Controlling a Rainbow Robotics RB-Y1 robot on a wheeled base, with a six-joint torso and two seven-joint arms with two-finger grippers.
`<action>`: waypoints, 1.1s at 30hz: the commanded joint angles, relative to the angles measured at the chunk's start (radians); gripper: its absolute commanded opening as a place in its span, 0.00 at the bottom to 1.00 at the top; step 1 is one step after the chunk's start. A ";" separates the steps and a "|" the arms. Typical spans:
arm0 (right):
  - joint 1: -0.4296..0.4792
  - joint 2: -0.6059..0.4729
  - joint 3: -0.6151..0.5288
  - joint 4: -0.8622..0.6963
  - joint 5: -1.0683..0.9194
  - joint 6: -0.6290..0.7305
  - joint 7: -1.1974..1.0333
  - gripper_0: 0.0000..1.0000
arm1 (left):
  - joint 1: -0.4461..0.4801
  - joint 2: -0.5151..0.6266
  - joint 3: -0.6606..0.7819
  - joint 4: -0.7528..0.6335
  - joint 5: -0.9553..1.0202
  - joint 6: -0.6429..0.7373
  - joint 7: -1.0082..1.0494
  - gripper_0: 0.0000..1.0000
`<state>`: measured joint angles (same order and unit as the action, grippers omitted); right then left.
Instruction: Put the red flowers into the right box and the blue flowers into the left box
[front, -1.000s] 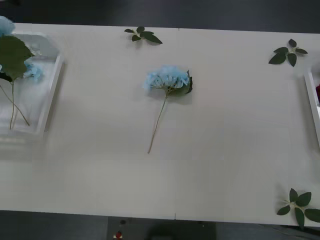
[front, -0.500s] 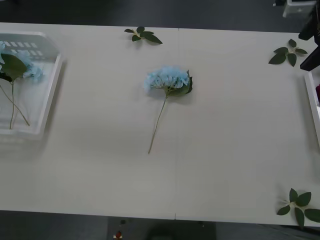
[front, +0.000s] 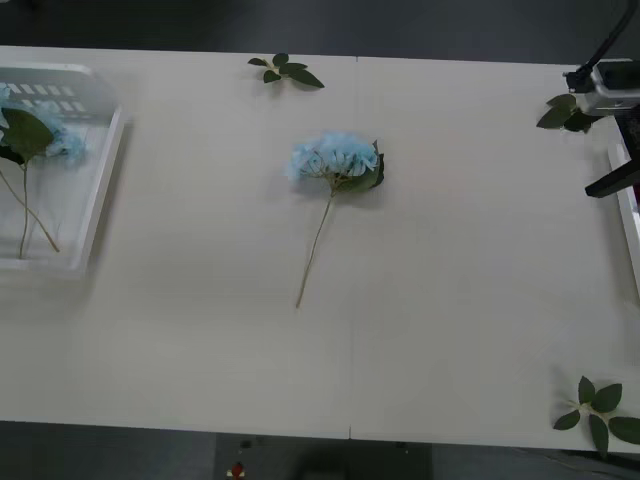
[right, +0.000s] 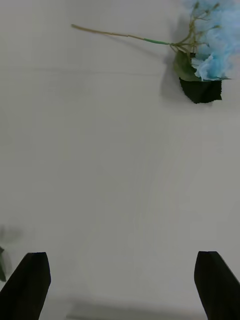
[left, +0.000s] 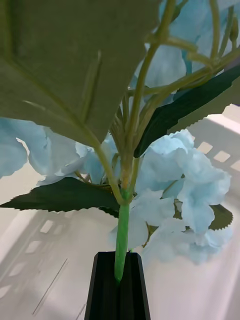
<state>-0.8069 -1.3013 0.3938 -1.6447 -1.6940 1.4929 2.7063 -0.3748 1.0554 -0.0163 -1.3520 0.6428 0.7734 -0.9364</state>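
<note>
Left gripper (left: 119, 285) pinching blue flower (left: 190, 200) stem above left box (left: 215, 135); step: drop-in. Right gripper (right: 120, 285) spread, over table (front: 450, 300). Second blue flower (front: 335, 158) mid-table; next: reach, pinch stem.

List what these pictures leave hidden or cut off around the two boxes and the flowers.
- Right box, front view: cut by the picture's edge; contents unseen.
- Left box, front view: its left part is cut off.
- Left gripper, left wrist view: the held blue flower hides part of the tray.
</note>
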 joint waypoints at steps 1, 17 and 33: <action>0.046 0.008 0.040 0.020 0.043 -0.056 -0.001 0.84 | -0.001 -0.015 -0.010 -0.007 -0.054 -0.043 0.083 0.00; 0.338 0.070 -0.115 -0.018 0.010 -0.372 -0.001 0.84 | -0.001 -0.029 -0.019 -0.007 -0.101 -0.051 0.108 0.82; 0.377 0.102 -0.115 -0.018 0.056 -0.493 -0.001 0.84 | 0.000 0.017 -0.010 -0.007 0.021 0.153 -0.047 0.82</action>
<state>-0.4315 -1.2104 0.3035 -1.6409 -1.6303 1.0103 2.7063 -0.3748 1.0124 -0.0471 -1.3514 0.6171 0.8869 -0.8712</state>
